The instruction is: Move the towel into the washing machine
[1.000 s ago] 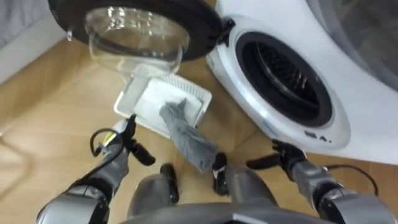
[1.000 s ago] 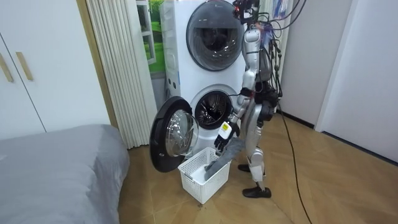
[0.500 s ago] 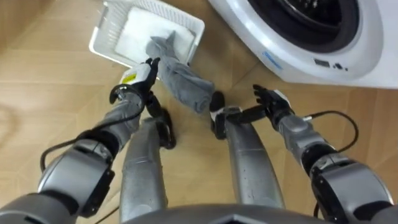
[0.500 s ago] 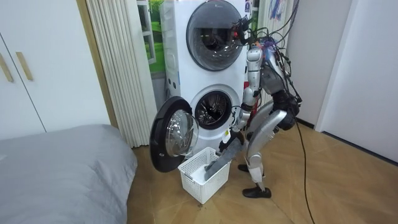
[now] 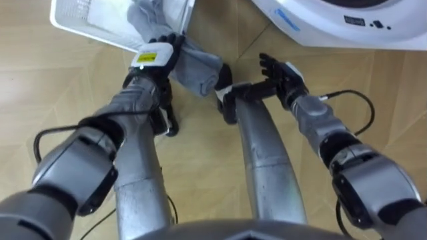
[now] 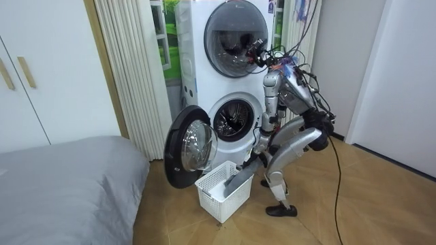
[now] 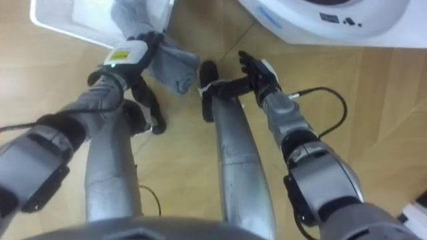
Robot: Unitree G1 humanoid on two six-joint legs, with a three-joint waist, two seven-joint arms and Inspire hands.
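Note:
A grey towel (image 5: 197, 63) hangs out of a white laundry basket (image 5: 87, 20) over its near rim, its outer end above the wooden floor. My left hand (image 5: 157, 57) is on the towel at the rim, with its fingers stretched onto the cloth and not clearly closed round it. Beside my right leg my right hand (image 5: 277, 70) hovers open and holds nothing. The washing machine (image 5: 347, 27) is at the top right. In the room view I bend deep before its open drum (image 6: 235, 119), with the basket (image 6: 221, 194) and towel (image 6: 242, 178) at my feet.
The machine's round door (image 6: 187, 146) stands swung open on the room view's left, right behind the basket. A second machine (image 6: 235, 34) is stacked above. A grey bed (image 6: 61, 184) fills the room view's lower left. Wooden floor (image 6: 368, 204) lies on the right.
I have bent further forward, so the eye views have dropped towards my legs. My left hand has gone from beside the towel onto it. The right hand stays open.

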